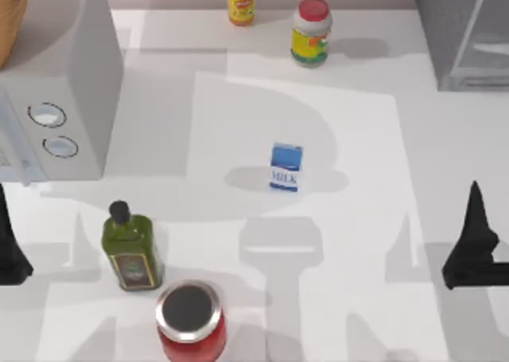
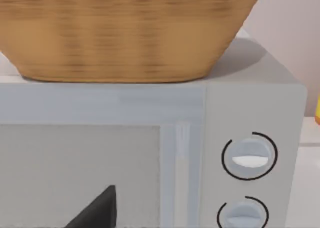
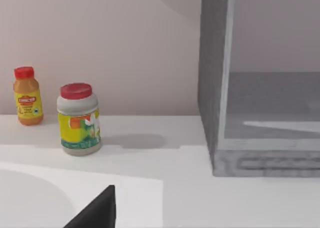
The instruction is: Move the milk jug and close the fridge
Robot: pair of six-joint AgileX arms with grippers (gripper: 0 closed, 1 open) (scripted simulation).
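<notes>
The milk jug [image 1: 285, 167], a small blue carton with a white band, stands upright near the middle of the table. The fridge [image 1: 457, 36] is the grey box at the back right; in the right wrist view the fridge [image 3: 212, 77] shows a speckled side, a pale frame and a grey inside. My left gripper [image 1: 5, 219] rests at the left edge, facing the white appliance. My right gripper [image 1: 475, 211] rests at the right edge, well to the right of the jug. A dark finger [image 3: 95, 213] shows in the right wrist view and another finger [image 2: 97, 213] in the left wrist view.
A white appliance with two dials [image 1: 71, 99] carries a wicker basket [image 2: 125, 32] at the back left. A green oil bottle [image 1: 132, 249] and a red jar [image 1: 190, 322] stand front left. An orange bottle [image 1: 240, 1] and a yellow-labelled jar [image 1: 310, 32] stand at the back.
</notes>
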